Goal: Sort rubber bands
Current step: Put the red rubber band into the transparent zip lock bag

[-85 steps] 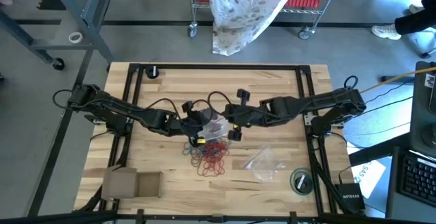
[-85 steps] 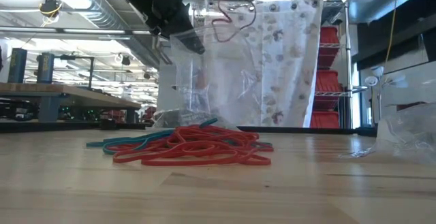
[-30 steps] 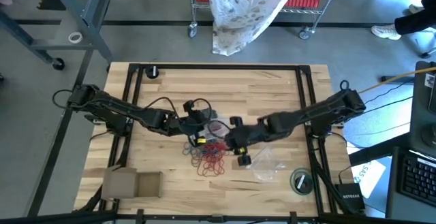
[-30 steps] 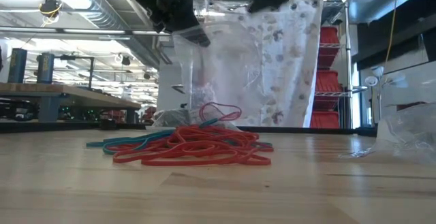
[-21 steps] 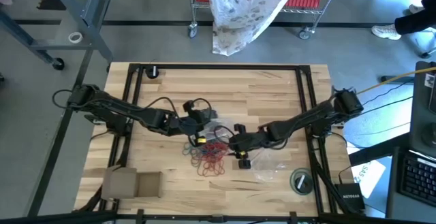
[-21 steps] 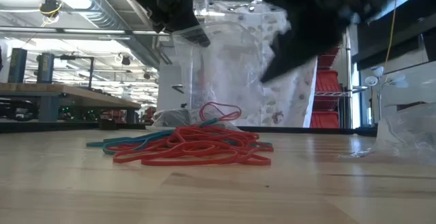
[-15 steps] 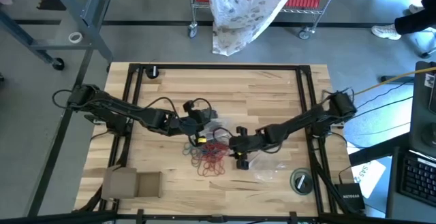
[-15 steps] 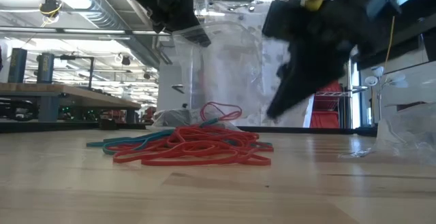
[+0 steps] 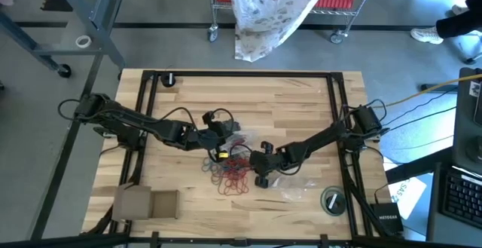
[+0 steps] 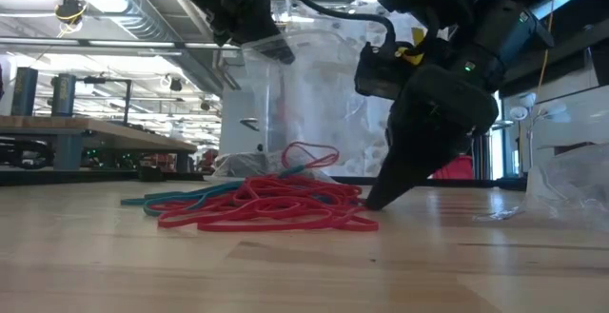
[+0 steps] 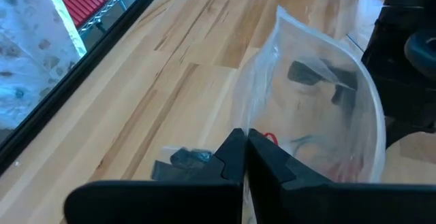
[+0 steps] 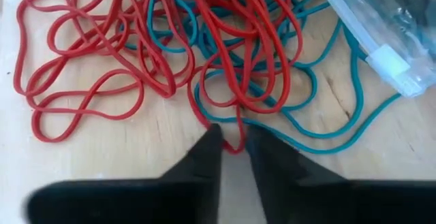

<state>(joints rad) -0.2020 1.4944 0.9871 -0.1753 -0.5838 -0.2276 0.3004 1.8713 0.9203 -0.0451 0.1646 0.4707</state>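
**Right arm down at the pile, most bands still unsorted**

Since the earlier frames, our right arm has swung away from the bag and dropped to the table, while the left arm has kept its place.

On the left, our left gripper (image 11: 242, 157) is pressed together on the rim of the clear bag (image 11: 320, 115), holding it up and open above the table (image 9: 301, 105). We can make out a few bands inside it, though not how many.

Below and just beside the bag lies the pile of rubber bands (image 9: 232, 174), red and teal, tangled on the wood.

To the right, our right gripper (image 12: 233, 142) touches down at the pile's edge, its fingers nearly together around a red band (image 12: 231, 146).

We judge the sorting barely begun: nearly all bands remain loose on the table.
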